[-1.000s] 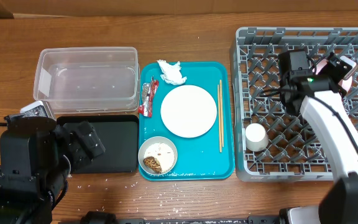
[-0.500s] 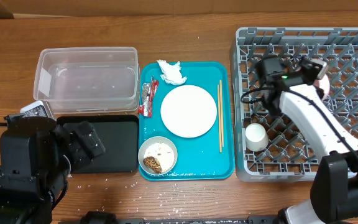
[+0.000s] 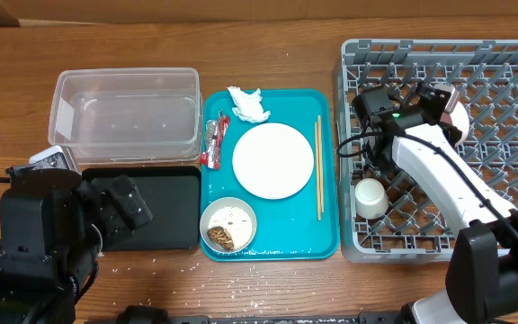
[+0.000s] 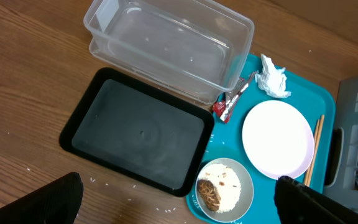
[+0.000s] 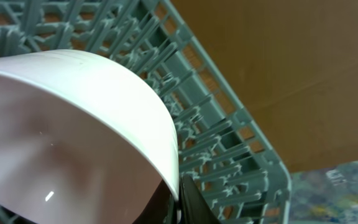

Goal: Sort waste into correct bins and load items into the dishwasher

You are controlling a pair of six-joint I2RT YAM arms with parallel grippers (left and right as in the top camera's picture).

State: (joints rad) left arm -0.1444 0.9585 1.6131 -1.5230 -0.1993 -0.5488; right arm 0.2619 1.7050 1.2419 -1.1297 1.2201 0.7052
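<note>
My right gripper (image 3: 432, 97) is shut on the rim of a pink bowl (image 3: 458, 114) and holds it over the back of the grey dish rack (image 3: 348, 241). In the right wrist view the bowl (image 5: 73, 124) fills the left, pinched at its rim by my fingers (image 5: 182, 199), with rack pegs (image 5: 229, 143) behind. A small white cup (image 3: 370, 198) stands in the rack. On the teal tray (image 3: 277, 247) lie a white plate (image 3: 273, 160), chopsticks (image 3: 318, 166), a tissue (image 3: 247, 105), a red wrapper (image 3: 212, 142) and a bowl of food scraps (image 3: 228, 225). My left gripper (image 4: 179, 202) is open and empty.
The clear tub (image 3: 126, 117) stands at the back left, with the black tray (image 3: 156, 211) in front of it, both left of the teal tray. Loose rice grains lie on the wood (image 4: 104, 193) near the black tray. My left arm (image 3: 48, 238) sits at the front left.
My right gripper has moved left across the back of the rack with the pink bowl in it. The left arm has not moved.
</note>
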